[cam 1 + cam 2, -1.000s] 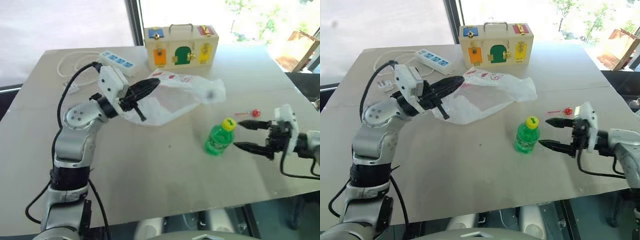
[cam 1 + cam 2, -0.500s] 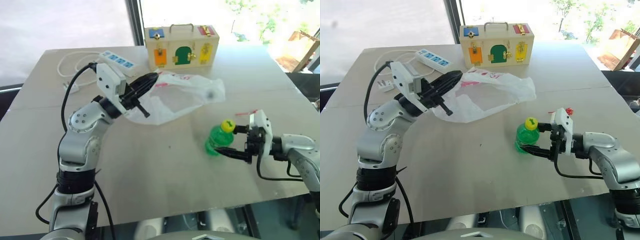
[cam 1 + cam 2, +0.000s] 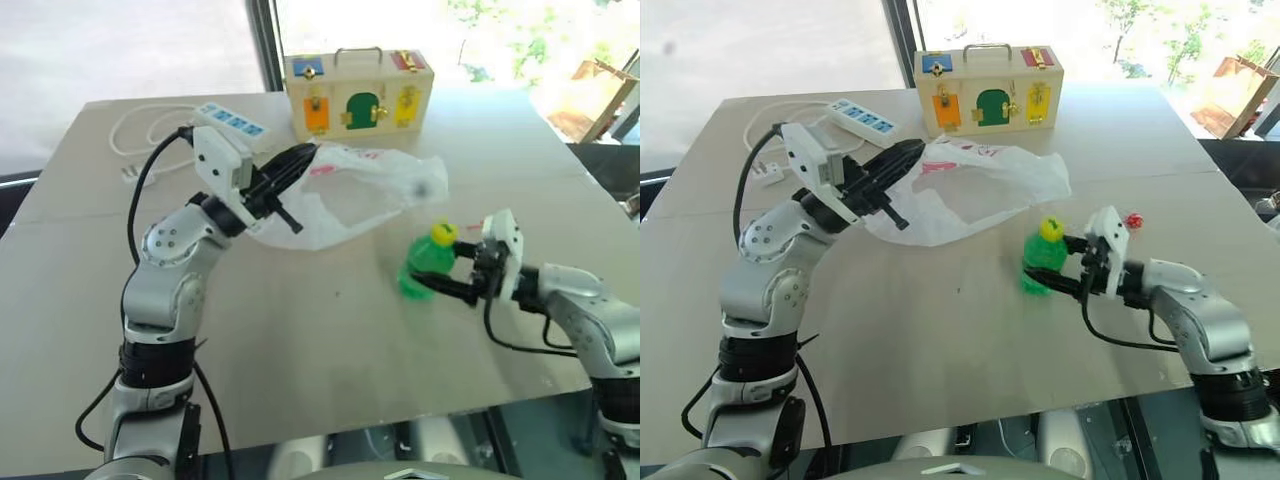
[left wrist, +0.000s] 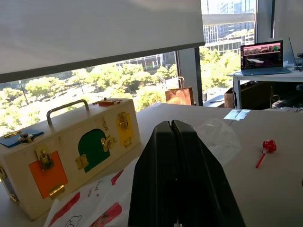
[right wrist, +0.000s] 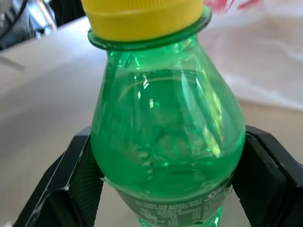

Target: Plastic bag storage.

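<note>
Over the past second the right gripper (image 3: 447, 269) had swung in from the table's right side and closed around the green bottle (image 3: 424, 266), which still stood straight. In the right wrist view its two black fingers (image 5: 78, 177) pressed the bottle's lower body from both sides, grasping it.

Beyond the bottle, the plastic bag (image 3: 365, 190) lay crumpled on the table (image 3: 300, 340), one edge lifted by the left gripper (image 3: 290, 165), whose fingers were clenched tight together on the film (the pinch itself was buried in the folds).

The step in hand appeared to be loading the bottle into the bag; the next move likely called for lifting it and steering it toward a mouth the left arm would have to hold wider.

Whether the bag's mouth faced the bottle could not be made out. Farther back stood a wooden latch box (image 3: 358, 92) and a power strip (image 3: 232, 120). A small red lollipop lay behind the right wrist.
</note>
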You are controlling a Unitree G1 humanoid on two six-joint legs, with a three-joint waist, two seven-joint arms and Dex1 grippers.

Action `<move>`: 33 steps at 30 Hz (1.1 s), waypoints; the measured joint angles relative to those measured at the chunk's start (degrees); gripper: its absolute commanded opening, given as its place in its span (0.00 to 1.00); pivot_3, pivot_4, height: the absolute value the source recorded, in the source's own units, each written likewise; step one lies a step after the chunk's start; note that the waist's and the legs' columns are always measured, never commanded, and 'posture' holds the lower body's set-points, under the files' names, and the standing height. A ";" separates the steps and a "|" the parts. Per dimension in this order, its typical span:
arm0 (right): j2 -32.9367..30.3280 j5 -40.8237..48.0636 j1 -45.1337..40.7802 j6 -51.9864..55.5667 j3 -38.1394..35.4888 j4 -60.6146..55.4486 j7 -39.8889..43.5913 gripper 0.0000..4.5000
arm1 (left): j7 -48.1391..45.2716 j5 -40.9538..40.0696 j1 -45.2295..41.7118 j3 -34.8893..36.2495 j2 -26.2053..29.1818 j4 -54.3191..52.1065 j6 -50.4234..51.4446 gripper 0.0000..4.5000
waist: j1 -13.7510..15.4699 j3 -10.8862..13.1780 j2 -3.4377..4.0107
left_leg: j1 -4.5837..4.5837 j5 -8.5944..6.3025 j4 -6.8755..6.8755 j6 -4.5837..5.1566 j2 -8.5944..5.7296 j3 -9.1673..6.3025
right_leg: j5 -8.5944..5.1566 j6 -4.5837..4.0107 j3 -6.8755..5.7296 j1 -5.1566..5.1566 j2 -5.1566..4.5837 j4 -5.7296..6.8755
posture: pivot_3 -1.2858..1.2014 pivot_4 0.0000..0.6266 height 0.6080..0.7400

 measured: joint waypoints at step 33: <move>32.26 -11.81 -16.75 -8.88 8.30 25.74 -20.78 0.99 | 14.05 -0.45 1.93 -0.35 -13.33 0.02 -0.48 0.00 | -1.13 0.05 0.09 | 0.00 0.04 -0.01 -0.09 -0.20 -0.01 | 0.00 -0.02 0.03 -0.24 0.02 0.41 | 0.52 0.24 1.00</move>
